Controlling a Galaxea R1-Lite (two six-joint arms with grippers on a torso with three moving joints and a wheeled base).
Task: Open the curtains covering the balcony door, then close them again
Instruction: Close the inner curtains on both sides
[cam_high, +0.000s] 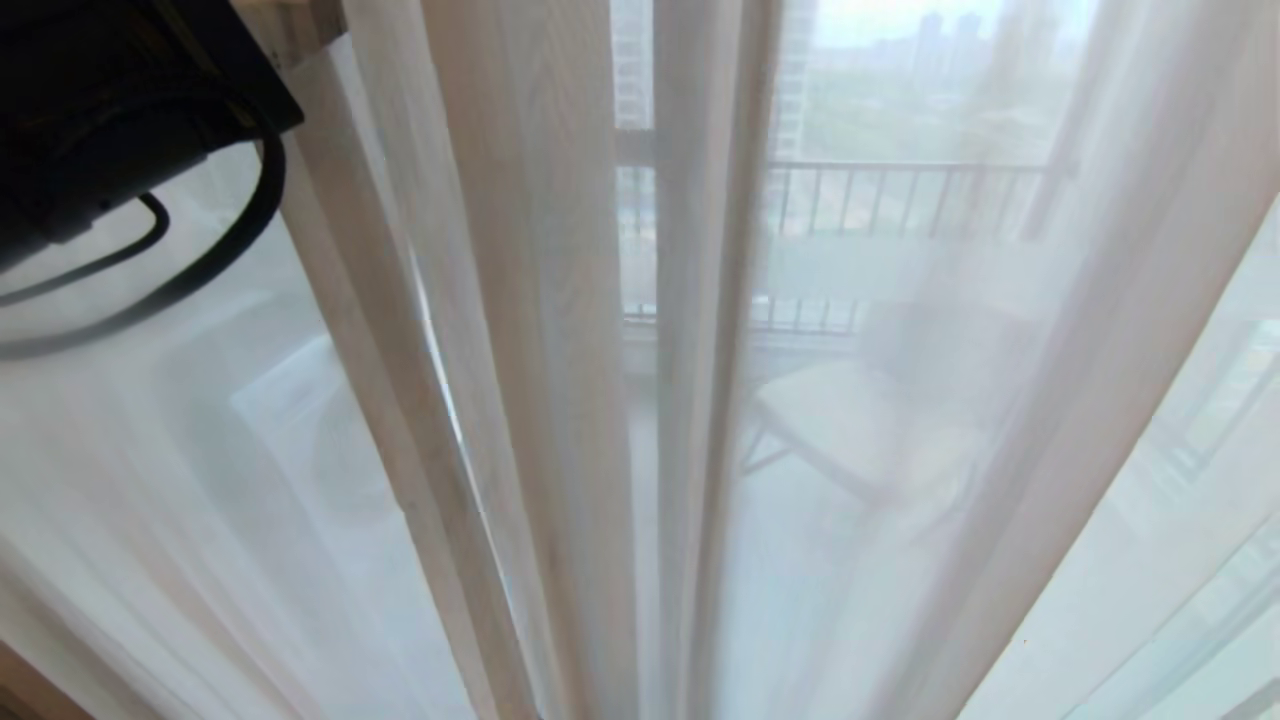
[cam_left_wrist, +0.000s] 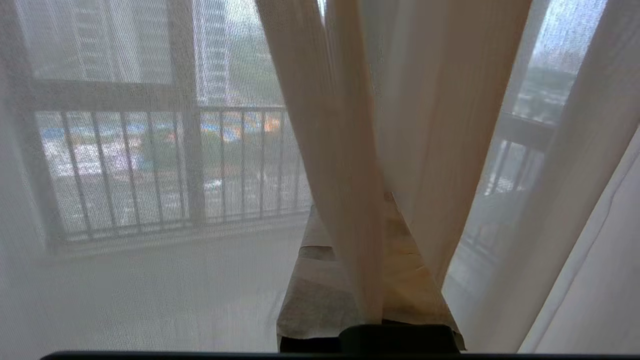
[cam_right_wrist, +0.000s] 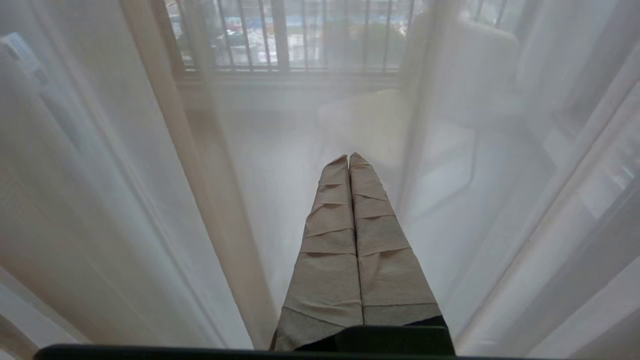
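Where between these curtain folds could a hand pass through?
Only the narrow slit between the beige curtains left of centre looks passable. Elsewhere the white sheers hang unbroken. It is crowded around the left gripper, shut on a beige fold.

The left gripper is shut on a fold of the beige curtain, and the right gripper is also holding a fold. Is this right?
Not quite. The left gripper is shut on the beige curtain, but the right wrist view shows the right gripper shut on nothing, fabric only around it.

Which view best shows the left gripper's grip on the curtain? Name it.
Left wrist view: the left gripper is shut on a beige curtain fold. Head view shows only the dark arm at upper left; right wrist view shows none of it.
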